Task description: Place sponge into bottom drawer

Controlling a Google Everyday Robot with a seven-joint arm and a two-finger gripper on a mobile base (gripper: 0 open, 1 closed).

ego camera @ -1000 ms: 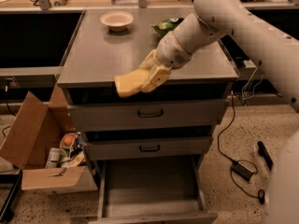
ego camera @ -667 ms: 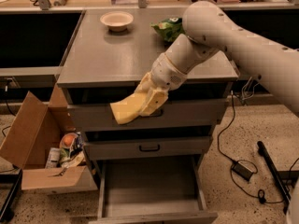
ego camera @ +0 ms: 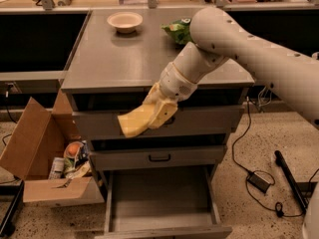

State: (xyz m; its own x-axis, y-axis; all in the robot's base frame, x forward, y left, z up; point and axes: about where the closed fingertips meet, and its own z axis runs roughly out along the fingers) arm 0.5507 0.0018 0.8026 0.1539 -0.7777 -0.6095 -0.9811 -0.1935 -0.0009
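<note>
fingers (ego camera: 157, 113) clamp sponge (ego camera: 133, 124) at top drawer (ego camera: 212, 121) front, above open bottom drawer (ego camera: 159, 195); cardboard box (ego camera: 29, 146) holds clutter (ego camera: 72, 158).

Matt metal, soft foam, smooth shell

We see a matt grey metal cabinet (ego camera: 124, 59) and its plain bottom drawer (ego camera: 159, 195). In front of the cabinet, the gripper (ego camera: 159, 111) on a smooth off-white arm (ego camera: 249, 49) pinches a soft, pale yellow foam sponge (ego camera: 135, 122). A glossy green bag (ego camera: 175, 31) lies on the cabinet, with a rough cardboard box (ego camera: 30, 143) to its left.
</note>
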